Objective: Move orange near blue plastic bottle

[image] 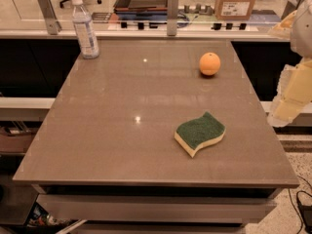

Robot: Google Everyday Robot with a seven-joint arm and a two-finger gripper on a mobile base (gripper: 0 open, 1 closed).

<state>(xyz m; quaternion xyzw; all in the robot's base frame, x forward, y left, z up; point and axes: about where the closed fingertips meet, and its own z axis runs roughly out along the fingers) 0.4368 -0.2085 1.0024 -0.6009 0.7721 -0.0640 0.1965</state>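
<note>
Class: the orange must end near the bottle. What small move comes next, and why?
Probably bring the gripper over the table toward the orange. The gripper hangs beyond the table's right edge, apart from the orange, which sits at the far right; the bottle stands at the far left corner.

The orange (209, 64) sits round and bright on the far right part of the counter (122, 145), untouched. The blue plastic bottle (85, 29) stands upright at the far left corner, white cap on, well apart from it. The pincer (291, 97) hangs beyond the counter's right edge.
</note>
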